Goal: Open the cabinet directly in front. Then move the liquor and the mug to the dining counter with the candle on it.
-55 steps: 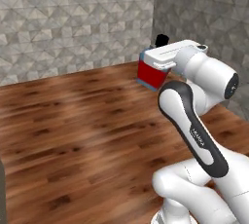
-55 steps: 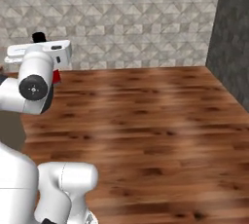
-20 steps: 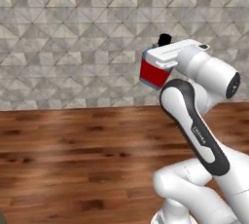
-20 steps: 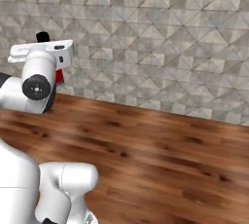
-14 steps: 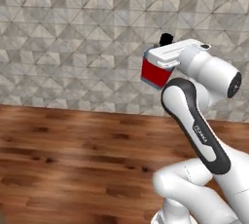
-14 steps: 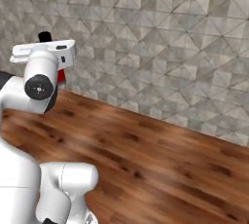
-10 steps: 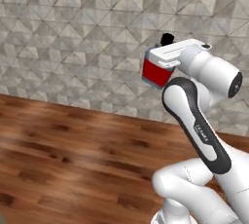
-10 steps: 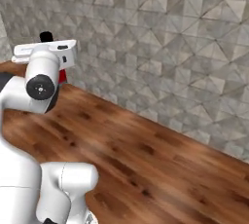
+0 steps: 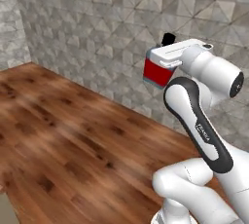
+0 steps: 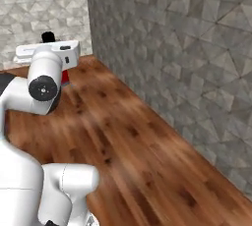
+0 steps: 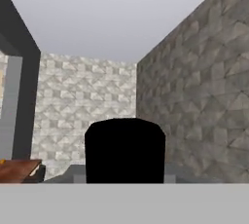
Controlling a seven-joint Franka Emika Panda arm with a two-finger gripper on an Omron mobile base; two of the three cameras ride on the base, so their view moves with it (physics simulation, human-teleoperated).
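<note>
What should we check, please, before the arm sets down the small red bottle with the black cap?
1. Bottle in hand: ok. The red bottle with a black cap sits at the white gripper, off the floor.
2. Bottle upright: ok, the black cap points up.
3. Finger contact on the bottle: cannot tell, the hand body hides the fingers.
4. Dining counter with the candle within reach: not ok; ahead are the reddish-brown wood surface and the grey tiled wall.
5. Path ahead free: ok for the bare wood nearby.
6. White mug moved: cannot tell.
</note>
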